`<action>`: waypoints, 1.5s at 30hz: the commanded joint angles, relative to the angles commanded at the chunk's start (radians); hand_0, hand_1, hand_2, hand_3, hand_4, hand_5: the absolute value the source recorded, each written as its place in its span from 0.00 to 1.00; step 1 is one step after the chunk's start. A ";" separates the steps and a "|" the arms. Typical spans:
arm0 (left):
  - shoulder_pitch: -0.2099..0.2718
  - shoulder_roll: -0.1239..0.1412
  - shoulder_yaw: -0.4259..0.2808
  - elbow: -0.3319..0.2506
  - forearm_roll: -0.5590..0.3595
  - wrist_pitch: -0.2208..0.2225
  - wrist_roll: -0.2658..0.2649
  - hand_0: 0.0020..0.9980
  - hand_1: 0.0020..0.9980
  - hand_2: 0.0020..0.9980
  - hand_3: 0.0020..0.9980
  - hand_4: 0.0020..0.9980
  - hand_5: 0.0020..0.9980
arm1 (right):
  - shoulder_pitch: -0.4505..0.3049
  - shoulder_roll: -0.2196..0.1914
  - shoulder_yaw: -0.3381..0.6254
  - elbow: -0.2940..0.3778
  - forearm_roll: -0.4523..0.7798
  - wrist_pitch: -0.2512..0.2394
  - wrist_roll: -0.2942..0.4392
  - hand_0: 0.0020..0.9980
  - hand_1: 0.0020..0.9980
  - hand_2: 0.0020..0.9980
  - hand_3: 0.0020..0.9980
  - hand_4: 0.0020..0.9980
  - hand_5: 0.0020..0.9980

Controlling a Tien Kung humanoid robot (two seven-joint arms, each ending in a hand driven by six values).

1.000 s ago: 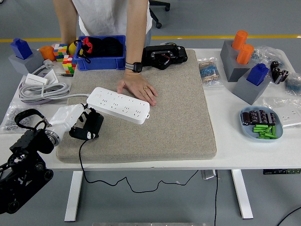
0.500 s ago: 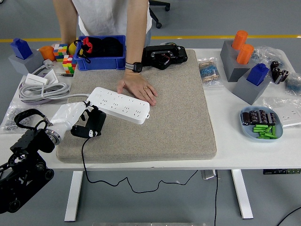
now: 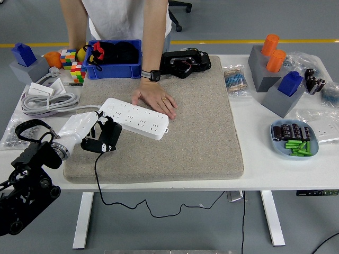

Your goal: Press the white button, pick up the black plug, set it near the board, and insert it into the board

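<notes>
1. One head view: left hand is gripping the black plug, fingers curled around it, at eight o'clock on the mat.
2. Plug is hovering just beside the white board.
3. Person's hand is pressing the mat at the board's one o'clock.

Person's hand blocks the board's far side.

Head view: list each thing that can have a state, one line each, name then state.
black plug: held in the left hand, lifted beside the power strip's near left end, not inserted.
left hand: shut on the plug.
power strip: lying flat on the grey mat, sockets empty.
person's hand: resting flat on the mat, touching the strip's far edge.
blue bin: open, filled with black items.
</notes>
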 joint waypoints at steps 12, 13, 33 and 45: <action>-0.129 -0.010 0.015 0.075 0.010 0.008 0.000 0.27 0.27 0.33 0.56 0.75 0.00 | 0.003 -0.001 0.000 0.000 0.002 0.000 0.000 0.74 0.69 0.68 0.63 0.68 0.39; -0.139 -0.010 0.022 0.084 0.008 0.008 0.000 0.27 0.27 0.33 0.56 0.75 0.00 | 0.004 -0.001 -0.001 0.000 0.002 0.000 0.000 0.74 0.69 0.68 0.63 0.68 0.39; -0.266 -0.032 0.190 0.232 0.009 0.017 -0.001 0.27 0.28 0.33 0.57 0.77 0.00 | 0.007 -0.005 -0.010 -0.001 0.005 0.000 -0.001 0.74 0.69 0.68 0.62 0.68 0.38; -0.279 -0.046 0.210 0.284 0.023 0.019 -0.003 0.27 0.28 0.33 0.57 0.77 0.00 | 0.008 -0.008 -0.020 -0.001 0.007 -0.001 -0.001 0.74 0.69 0.68 0.62 0.67 0.38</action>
